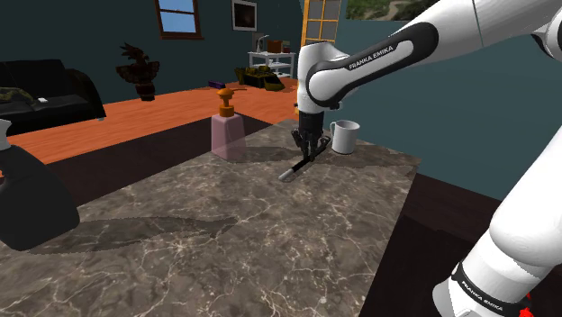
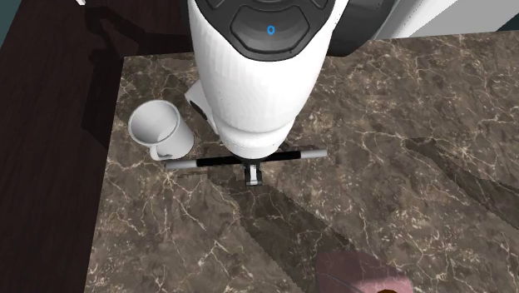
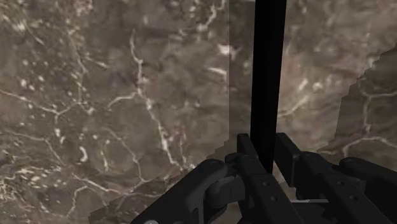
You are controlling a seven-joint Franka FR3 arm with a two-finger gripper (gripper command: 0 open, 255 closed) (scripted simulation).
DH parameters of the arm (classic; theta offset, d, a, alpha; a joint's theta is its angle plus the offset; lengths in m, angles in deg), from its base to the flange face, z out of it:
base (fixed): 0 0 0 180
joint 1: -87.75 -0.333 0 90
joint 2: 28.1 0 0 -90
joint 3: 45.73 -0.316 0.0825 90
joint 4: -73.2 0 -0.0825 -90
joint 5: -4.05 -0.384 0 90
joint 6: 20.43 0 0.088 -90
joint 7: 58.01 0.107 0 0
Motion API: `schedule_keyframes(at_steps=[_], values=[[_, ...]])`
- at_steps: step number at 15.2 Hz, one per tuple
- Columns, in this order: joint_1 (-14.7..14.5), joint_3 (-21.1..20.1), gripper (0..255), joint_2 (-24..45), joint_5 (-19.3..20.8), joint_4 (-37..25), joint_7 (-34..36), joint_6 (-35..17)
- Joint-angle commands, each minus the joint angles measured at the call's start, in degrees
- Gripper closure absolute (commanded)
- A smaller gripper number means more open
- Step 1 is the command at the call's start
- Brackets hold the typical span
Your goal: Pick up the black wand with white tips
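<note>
The slim black wand (image 2: 208, 161) with pale grey-white tips stretches level, low at the brown veined marble desk (image 2: 399, 100), one tip just beside the white mug (image 2: 158, 129). The white arm (image 1: 360, 67) reaches over the desk, wrist pointing straight down, and the black claw (image 1: 311, 149) is closed on the wand's middle, fingers (image 3: 245, 156) clasping its shaft.

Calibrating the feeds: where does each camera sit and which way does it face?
Shoulder view: beside the arm, facing across the table to gripper, wand and mug; the arm shows.
Second exterior view: overhead, facing straight down on wand and mug; a white arm link covers the wand's middle.
Wrist view: on the gripper, facing down at the table; the fingers clasp the wand.
Shoulder and overhead views share wand and mug.
</note>
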Motion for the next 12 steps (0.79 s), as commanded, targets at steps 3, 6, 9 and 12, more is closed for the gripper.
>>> schedule_keyframes(at_steps=[3, 6, 9, 12], values=[[0.04, 0.04, 255, -0.91, -0.43, -1.4, -0.43, 2.26], [0.06, 0.08, 255, -1.71, -0.79, -2.89, -0.8, 4.48], [0.09, 0.12, 255, -2.4, -1.1, -4.49, -1.12, 6.72], [0.11, 0.17, 255, -2.97, -1.34, -6.2, -1.4, 8.96]])
